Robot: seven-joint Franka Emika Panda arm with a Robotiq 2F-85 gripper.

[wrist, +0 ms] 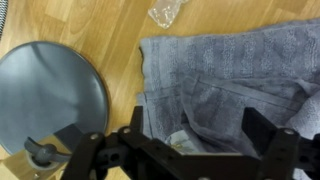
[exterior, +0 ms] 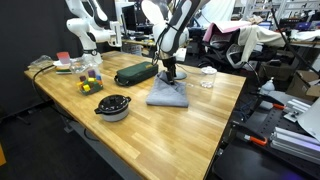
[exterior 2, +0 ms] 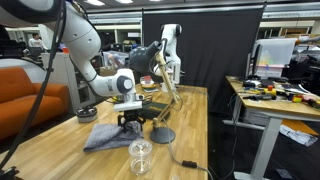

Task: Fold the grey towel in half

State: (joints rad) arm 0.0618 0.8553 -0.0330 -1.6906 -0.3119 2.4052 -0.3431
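The grey towel [exterior: 168, 95] lies rumpled on the wooden table, right of the dark green zip case [exterior: 135, 73]. It also shows in an exterior view [exterior 2: 108, 135] and fills the right of the wrist view [wrist: 225, 70]. My gripper [exterior: 172, 73] hangs straight down over the towel's far edge, and it shows low over the cloth in an exterior view [exterior 2: 131, 120]. In the wrist view the gripper [wrist: 198, 125] is open, its two black fingers set apart over wrinkled folds. I cannot tell whether the fingertips touch the cloth. A pale tag peeks from under a fold.
A dark pot [exterior: 113, 107] stands near the table's front edge. A grey round lamp base [wrist: 50, 95] lies just beside the towel, also in an exterior view [exterior 2: 162, 135]. A clear cup [exterior 2: 141, 155] stands nearby. Small colourful items [exterior: 90, 80] sit at the far end.
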